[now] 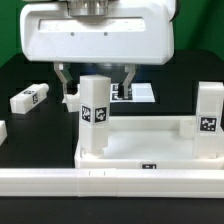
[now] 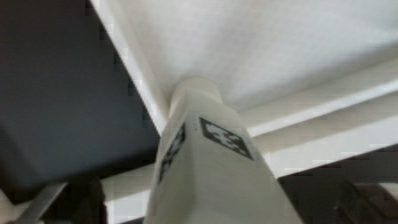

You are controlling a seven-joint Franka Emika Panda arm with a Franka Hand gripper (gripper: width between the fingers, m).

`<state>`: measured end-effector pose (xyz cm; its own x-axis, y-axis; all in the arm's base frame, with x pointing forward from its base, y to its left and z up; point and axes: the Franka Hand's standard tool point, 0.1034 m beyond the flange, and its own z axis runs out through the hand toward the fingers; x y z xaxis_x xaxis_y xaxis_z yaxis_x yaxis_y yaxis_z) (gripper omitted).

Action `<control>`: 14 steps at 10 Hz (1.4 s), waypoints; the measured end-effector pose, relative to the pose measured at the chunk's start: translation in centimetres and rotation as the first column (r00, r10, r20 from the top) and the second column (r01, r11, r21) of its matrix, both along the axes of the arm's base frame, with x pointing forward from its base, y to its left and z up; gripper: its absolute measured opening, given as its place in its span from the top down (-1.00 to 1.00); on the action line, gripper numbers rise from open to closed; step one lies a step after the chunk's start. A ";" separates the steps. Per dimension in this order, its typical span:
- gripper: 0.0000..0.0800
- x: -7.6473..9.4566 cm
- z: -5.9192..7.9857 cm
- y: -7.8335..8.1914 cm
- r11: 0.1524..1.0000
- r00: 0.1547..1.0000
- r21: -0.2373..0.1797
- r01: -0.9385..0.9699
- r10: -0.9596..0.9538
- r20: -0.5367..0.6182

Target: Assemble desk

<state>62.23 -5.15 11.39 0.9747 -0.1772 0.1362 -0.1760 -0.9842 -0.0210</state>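
The desk's white tabletop [image 1: 150, 147] lies tray-side up on the black table. One white leg [image 1: 95, 115] stands upright in its corner socket on the exterior view's left, tag facing the camera. A second leg [image 1: 208, 120] stands at the corner on the exterior view's right. My gripper [image 1: 96, 90] hangs over the first leg, open, with a finger on each side of its top and a gap on both sides. In the wrist view the leg [image 2: 214, 150] rises between the dark fingertips [image 2: 43, 206], with the tabletop [image 2: 267, 50] behind it.
A loose leg [image 1: 30, 98] lies on the black table at the exterior view's left, and another white piece [image 1: 2, 131] shows at the edge. A long low white rail [image 1: 110, 182] runs along the front. The marker board [image 1: 142, 93] lies behind the gripper.
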 end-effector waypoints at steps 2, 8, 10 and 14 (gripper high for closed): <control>-0.62 -0.1 -0.1 0.0 0.983 0.983 -0.028 -0.181 0.180 -0.018; -0.62 -0.2 0.0 -0.2 0.828 0.833 -0.084 -0.554 0.551 -0.053; -0.51 -0.2 -0.1 -0.3 0.792 0.797 -0.089 -0.603 0.600 -0.059; 0.28 -0.2 -0.1 -0.3 0.799 0.804 -0.089 -0.594 0.591 -0.057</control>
